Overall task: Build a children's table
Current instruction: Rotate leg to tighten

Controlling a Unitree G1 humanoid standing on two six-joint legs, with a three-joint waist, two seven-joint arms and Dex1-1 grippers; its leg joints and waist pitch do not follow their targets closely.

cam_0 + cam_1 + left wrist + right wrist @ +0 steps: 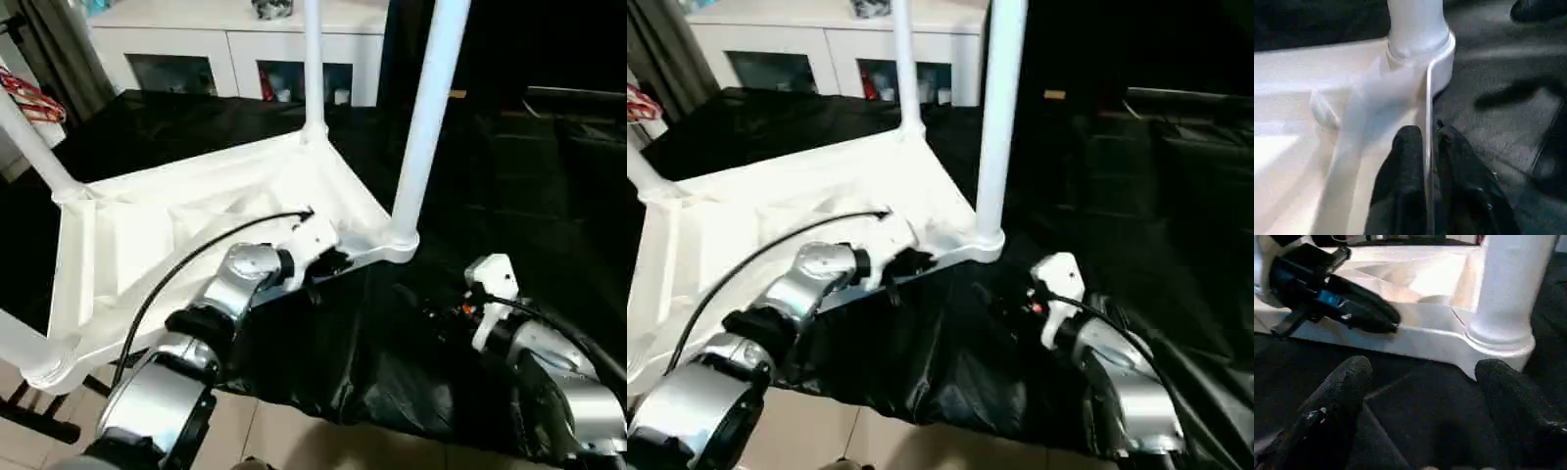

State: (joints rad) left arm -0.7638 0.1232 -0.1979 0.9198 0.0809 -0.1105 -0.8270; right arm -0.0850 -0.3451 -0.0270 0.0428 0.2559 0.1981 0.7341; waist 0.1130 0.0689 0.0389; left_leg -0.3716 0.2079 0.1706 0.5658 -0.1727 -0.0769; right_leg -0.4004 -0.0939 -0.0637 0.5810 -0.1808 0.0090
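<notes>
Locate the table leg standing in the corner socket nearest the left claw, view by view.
Left eye: round tapered white plastic leg, right of centre.
Right eye: centre.
Left wrist: its base, beyond the left claw.
Right wrist: its base.
Shared landmark: corner socket.

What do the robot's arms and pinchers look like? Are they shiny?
Yes! Both forearms are shiny silver metal tubes with black rings at the joints. A thin black cable loops over the left arm, another runs along the right. Each wrist has a white block. The left gripper and right gripper each have two chunky black fingers.
</notes>
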